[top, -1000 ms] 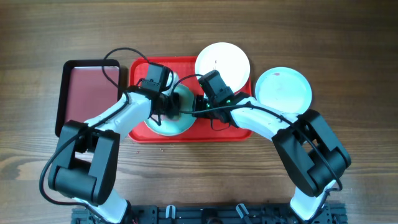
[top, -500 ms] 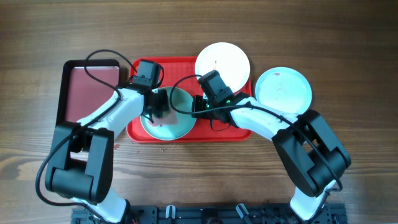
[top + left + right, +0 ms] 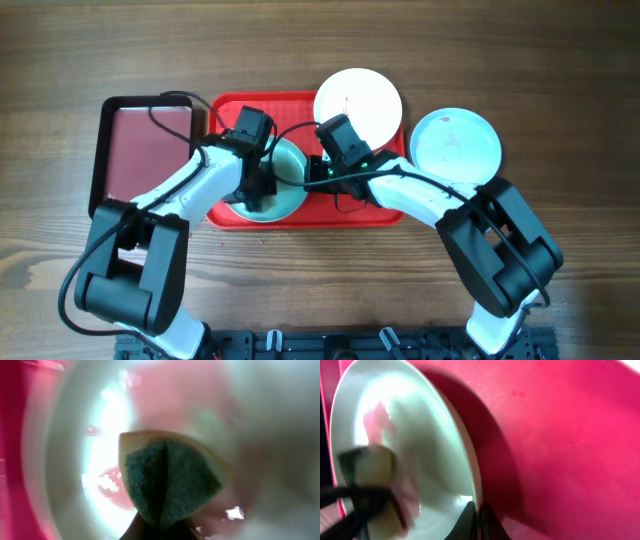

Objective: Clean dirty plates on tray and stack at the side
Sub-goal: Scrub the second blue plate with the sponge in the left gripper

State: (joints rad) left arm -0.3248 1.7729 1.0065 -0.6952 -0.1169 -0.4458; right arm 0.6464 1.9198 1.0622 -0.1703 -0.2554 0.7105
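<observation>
A pale mint plate [image 3: 285, 195] is tilted up on the red tray [image 3: 300, 108]. My right gripper [image 3: 312, 175] is shut on its right rim; the right wrist view shows both fingers [image 3: 476, 515] pinching the rim of the plate [image 3: 430, 450]. My left gripper [image 3: 262, 185] is shut on a green and yellow sponge [image 3: 167, 480], pressed against the plate's inner face [image 3: 95, 460]. A white plate [image 3: 358, 100] lies at the tray's back right corner. Another mint plate [image 3: 456, 145] with small reddish specks lies on the table right of the tray.
A smaller black-rimmed maroon tray [image 3: 140, 150] lies left of the red tray. Small crumbs lie on the wooden table [image 3: 300, 290] just in front of the red tray.
My left gripper has swept the sponge across the held plate, left and then toward its front edge. The plate has tilted and shifted a little. The right gripper keeps its hold.
</observation>
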